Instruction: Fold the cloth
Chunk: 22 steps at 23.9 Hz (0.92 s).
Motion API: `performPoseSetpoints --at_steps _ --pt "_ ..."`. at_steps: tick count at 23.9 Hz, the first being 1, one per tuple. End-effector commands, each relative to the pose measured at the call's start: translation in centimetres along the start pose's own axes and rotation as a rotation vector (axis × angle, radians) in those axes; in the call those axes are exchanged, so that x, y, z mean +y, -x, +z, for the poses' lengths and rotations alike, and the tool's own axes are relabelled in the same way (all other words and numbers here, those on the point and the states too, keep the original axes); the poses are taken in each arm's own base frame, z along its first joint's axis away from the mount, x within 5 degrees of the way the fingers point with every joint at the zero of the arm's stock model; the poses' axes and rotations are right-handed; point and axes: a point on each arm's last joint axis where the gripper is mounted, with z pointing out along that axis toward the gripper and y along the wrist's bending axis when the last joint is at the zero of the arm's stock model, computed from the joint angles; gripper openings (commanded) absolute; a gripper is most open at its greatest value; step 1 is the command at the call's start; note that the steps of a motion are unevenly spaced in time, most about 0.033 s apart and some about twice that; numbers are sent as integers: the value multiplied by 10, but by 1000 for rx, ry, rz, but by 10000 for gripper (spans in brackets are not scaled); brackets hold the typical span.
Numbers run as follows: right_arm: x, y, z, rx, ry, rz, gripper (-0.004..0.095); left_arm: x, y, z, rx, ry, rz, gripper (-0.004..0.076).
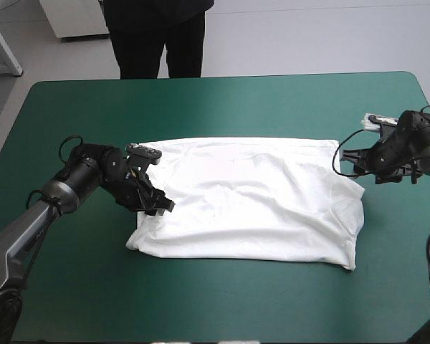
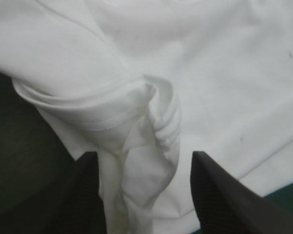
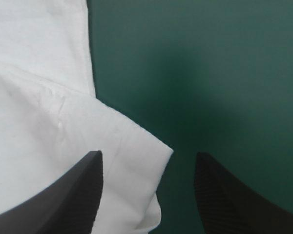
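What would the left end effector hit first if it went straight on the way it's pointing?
The T-shirt: a bunched fold of it lies between and just ahead of the open fingers of the left end effector. Depth is unclear, but nothing else shows in that line.

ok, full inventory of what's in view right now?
T-shirt: 1, white, spread mostly flat at mid-table, with its left edge bunched into folds.
table cover: 1, teal-green, under everything, bare all around the shirt.
left hand: 1, black fingers, open, at the shirt's left edge, with a bunched fold of fabric between the fingers.
right hand: 1, black fingers, open, at the shirt's right edge. A corner of the shirt lies partly between the fingers, with bare cover beside it.
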Motion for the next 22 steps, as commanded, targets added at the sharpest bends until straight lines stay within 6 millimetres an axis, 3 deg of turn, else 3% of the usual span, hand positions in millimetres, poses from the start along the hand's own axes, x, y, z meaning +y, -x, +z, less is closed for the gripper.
performPoseSetpoints --at_steps 1,12,19,22 --pt "-1 7 -9 -34 -4 -8 537 -4 5 -21 -92 -5 -1 407" --pt "-7 9 20 41 -38 4 455 -4 7 -21 -106 -6 -2 407" --pt "-4 8 32 91 -12 23 431 -4 7 -21 -114 -5 -3 407" --pt "4 2 37 137 -9 2 366 -4 8 -21 -120 -4 -3 407"
